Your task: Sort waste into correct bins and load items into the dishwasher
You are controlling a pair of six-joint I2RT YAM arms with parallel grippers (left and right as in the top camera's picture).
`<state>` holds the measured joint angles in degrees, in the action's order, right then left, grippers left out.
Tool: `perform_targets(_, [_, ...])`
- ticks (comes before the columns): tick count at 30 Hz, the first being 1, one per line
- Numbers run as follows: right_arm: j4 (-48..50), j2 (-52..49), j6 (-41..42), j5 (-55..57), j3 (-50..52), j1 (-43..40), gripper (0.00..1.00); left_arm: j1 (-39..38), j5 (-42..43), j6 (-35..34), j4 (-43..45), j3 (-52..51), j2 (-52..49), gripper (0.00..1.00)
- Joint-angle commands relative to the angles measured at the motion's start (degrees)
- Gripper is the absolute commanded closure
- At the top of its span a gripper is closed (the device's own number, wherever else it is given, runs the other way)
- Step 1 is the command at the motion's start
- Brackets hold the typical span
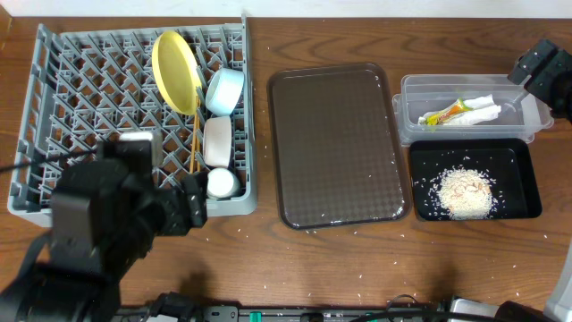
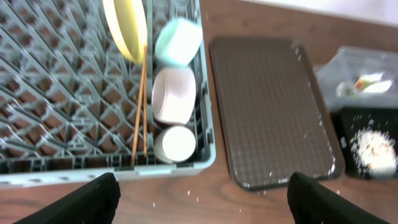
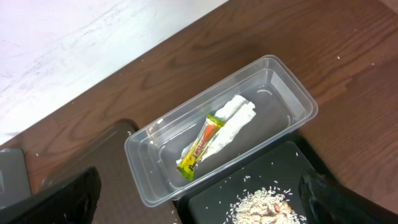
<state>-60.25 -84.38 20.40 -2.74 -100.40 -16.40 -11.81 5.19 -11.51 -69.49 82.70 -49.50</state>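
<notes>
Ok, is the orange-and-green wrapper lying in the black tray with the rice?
No, the wrapper lies in the clear tub beside the napkin, while the black tray holds the rice scraps.

Dark brown serving tray (image 1: 338, 143) flat on wooden table (image 1: 313, 268), centre of view

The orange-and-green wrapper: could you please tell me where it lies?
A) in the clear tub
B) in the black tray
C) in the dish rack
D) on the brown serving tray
A: the wrapper lies inside the clear tub, against the white napkin.
</notes>
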Motion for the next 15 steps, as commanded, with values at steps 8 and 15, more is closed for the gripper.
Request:
perform_targets(8, [-0.04, 0.0, 0.37, 0.83, -0.37, -0.13, 0.01, 3.89, -7.58, 2.38, 14.88, -9.84, 7.54, 0.09])
perform_targets(15, [-0.04, 0.0, 0.37, 0.81, -0.37, -0.13, 0.01, 12.26, -7.58, 2.49, 38.1, -28.89, 16.22, 0.08])
